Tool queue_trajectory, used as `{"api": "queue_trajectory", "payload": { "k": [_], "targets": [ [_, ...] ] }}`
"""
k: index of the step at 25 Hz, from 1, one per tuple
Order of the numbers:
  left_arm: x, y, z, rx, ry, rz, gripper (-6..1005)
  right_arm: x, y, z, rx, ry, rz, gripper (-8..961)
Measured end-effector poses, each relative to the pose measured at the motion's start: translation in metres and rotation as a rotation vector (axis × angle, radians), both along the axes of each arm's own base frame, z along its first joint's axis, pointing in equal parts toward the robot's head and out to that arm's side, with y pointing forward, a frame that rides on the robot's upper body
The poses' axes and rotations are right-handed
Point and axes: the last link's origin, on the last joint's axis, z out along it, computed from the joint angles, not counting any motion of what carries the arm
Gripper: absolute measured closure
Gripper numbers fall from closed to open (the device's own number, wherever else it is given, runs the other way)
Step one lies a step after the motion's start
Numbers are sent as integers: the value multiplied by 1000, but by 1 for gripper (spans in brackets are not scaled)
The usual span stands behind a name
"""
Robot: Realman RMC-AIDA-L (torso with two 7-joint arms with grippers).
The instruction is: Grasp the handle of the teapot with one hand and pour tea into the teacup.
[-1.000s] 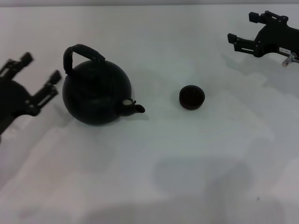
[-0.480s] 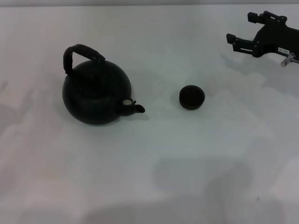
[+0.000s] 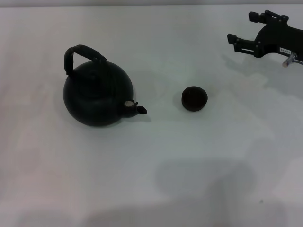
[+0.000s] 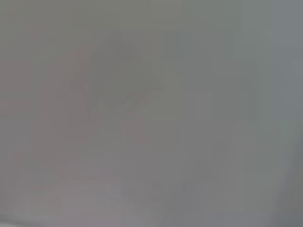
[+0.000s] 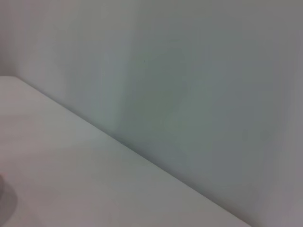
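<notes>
Teapot (image 3: pixel 98 94) stood upright on the white table (image 3: pixel 151 165), handle (image 3: pixel 78 53) untouched, spout turned toward the teacup (image 3: pixel 194 98) placed near on its right, right gripper (image 3: pixel 240 29) held at the far right corner, fingers spread wide, nothing held, left gripper not seen.

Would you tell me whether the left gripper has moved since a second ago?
Yes. It sat just left of the teapot in the head view; now it has withdrawn out of frame.

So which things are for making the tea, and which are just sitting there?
For the tea:
- big round matte black teapot
- its dark arched handle
- tiny dark round teacup

Just there:
- white table
- right black two-finger hand, far off, open, holding nothing
</notes>
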Motion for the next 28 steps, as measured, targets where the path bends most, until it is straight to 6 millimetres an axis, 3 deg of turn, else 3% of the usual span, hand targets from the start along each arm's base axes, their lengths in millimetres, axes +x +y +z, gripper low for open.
{"api": "queue_trajectory", "payload": {
  "k": [8,16,26,28],
  "targets": [
    [-5,4,2,-14,-50,37,245,0,1,-4,-6,-20,-4,93],
    [7,8,2,20,-4,-29,248,-1,2,-4,-4,-17,-4,93],
    [22,9,17,285,118,-59,253,-3,5,2,31,19,-12,93],
    [24,18,20,300,118,-58,254,-3,7,4,47,33,-20,93]
  ]
}}
